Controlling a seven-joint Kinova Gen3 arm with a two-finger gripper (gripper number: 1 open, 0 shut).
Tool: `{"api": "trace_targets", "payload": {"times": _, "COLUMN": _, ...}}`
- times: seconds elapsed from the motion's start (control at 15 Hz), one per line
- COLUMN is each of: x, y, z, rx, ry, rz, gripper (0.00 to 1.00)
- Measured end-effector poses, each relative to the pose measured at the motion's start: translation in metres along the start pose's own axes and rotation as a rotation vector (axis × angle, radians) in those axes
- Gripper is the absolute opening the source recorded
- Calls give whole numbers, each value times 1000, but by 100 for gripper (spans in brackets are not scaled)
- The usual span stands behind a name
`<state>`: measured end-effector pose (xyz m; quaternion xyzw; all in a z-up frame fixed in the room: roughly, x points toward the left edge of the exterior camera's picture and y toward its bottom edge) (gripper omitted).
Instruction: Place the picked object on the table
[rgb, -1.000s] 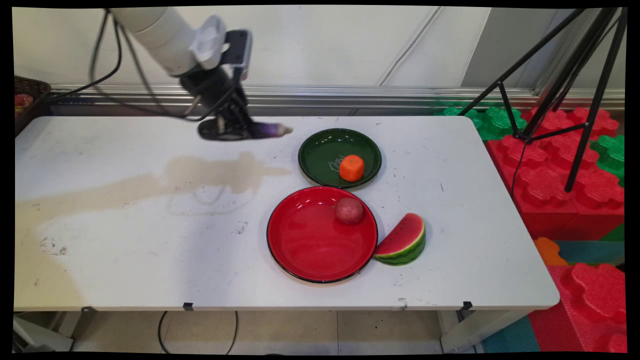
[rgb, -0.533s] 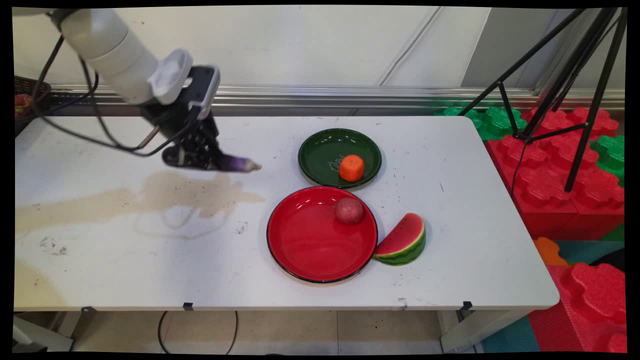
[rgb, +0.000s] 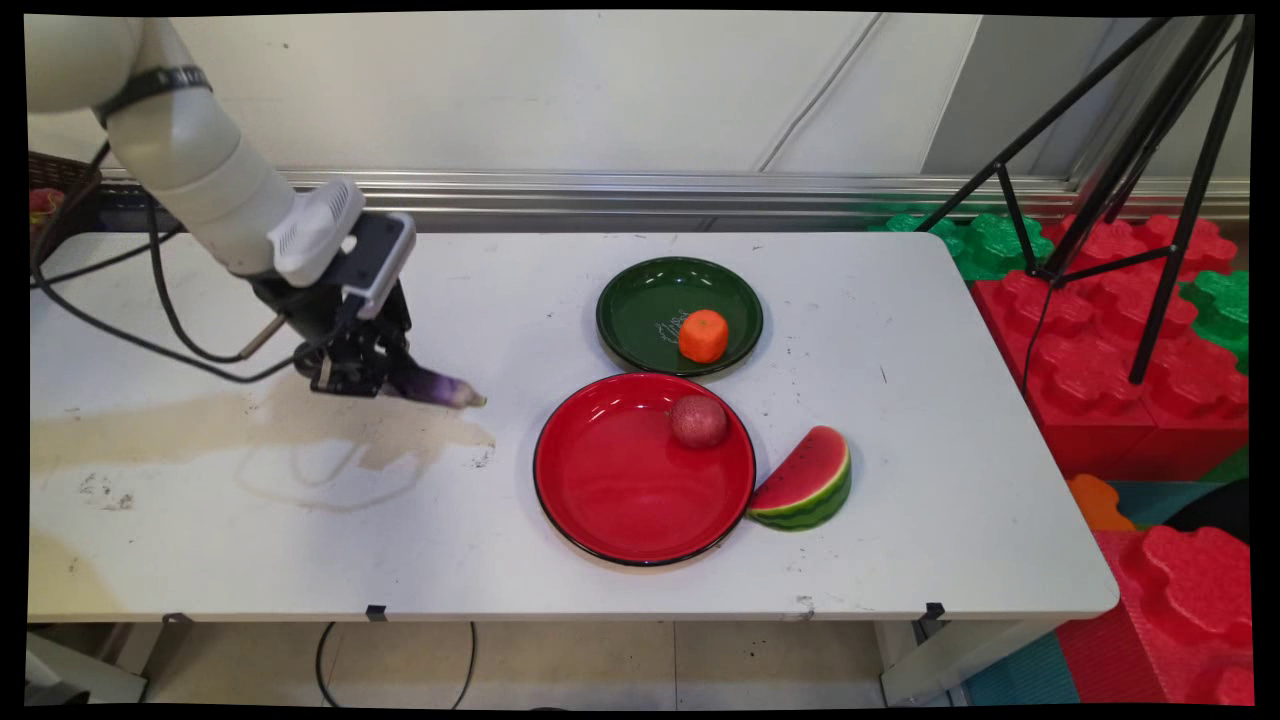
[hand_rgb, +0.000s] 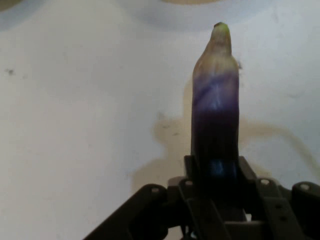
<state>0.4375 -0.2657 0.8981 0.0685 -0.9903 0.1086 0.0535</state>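
Note:
My gripper (rgb: 385, 372) is shut on a purple eggplant (rgb: 440, 387), held just above the white table (rgb: 200, 520) left of centre. The eggplant's pale tip points right, toward the red plate (rgb: 620, 490). In the hand view the eggplant (hand_rgb: 216, 100) sticks straight out from between the fingers (hand_rgb: 192, 172), its greenish tip at the top, with the gripper (hand_rgb: 216, 172) closed around its dark end. Its shadow lies on the table just below it.
A red plate holds a reddish round fruit (rgb: 698, 420) at its far right rim. A green plate (rgb: 640, 300) behind it holds an orange fruit (rgb: 703, 335). A watermelon slice (rgb: 806, 480) lies right of the red plate. Tripod legs (rgb: 1100, 190) and foam blocks stand at right.
The arm has moved left and toward the near side, coming down with the eggplant from near the table's back edge to low over the table left of the red plate.

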Motion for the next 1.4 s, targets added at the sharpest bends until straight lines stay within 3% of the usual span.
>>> {"api": "trace_targets", "payload": {"times": 0.67, "x": 4, "y": 13, "z": 51, "rx": -49, "ry": -8, "rz": 118, "gripper": 0}}
{"api": "trace_targets", "payload": {"times": 0.93, "x": 10, "y": 12, "z": 70, "rx": -47, "ry": 1, "rz": 148, "gripper": 0}}
{"api": "trace_targets", "payload": {"times": 1.0, "x": 11, "y": 12, "z": 73, "rx": -46, "ry": 2, "rz": 150, "gripper": 100}}
{"api": "trace_targets", "payload": {"times": 1.4, "x": 13, "y": 13, "z": 83, "rx": -30, "ry": 10, "rz": 166, "gripper": 100}}
